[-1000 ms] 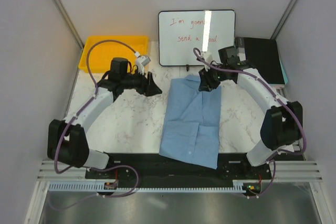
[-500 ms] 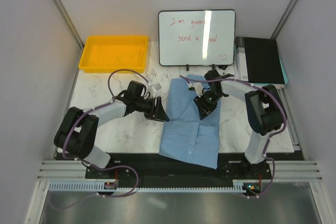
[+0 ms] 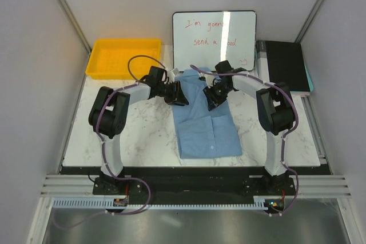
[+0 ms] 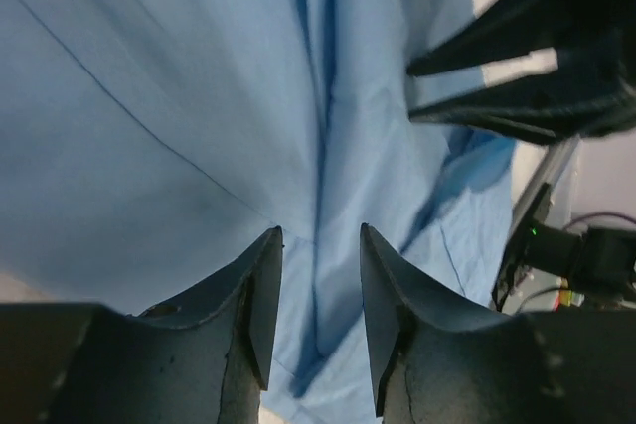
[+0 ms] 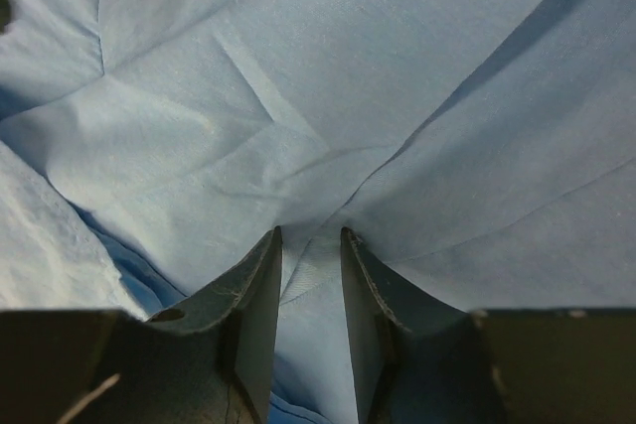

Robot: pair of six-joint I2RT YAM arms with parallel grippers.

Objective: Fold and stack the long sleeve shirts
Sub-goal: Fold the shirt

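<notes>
The long sleeve shirt [image 3: 209, 132] is light blue and lies folded lengthwise in the middle of the marble table [image 3: 131, 132]. Its upper end reaches the foot of the whiteboard. My left gripper [image 3: 180, 98] is at the shirt's upper left edge. In the left wrist view the cloth [image 4: 199, 96] fills the picture, and my left gripper [image 4: 320, 237] is part open over a raised crease. My right gripper [image 3: 212, 100] is on the upper middle of the shirt. In the right wrist view my right gripper [image 5: 310, 237] is opening on the cloth [image 5: 397, 67], and wrinkles spread out around it.
A yellow tray [image 3: 123, 56] stands at the back left. A whiteboard [image 3: 214, 39] with red writing stands at the back centre. A black box [image 3: 283, 64] lies at the back right. Grey walls close in both sides.
Both grippers have moved toward the whiteboard, taking the shirt with them. Its lower end no longer hangs over the front edge. The left jaws have narrowed.
</notes>
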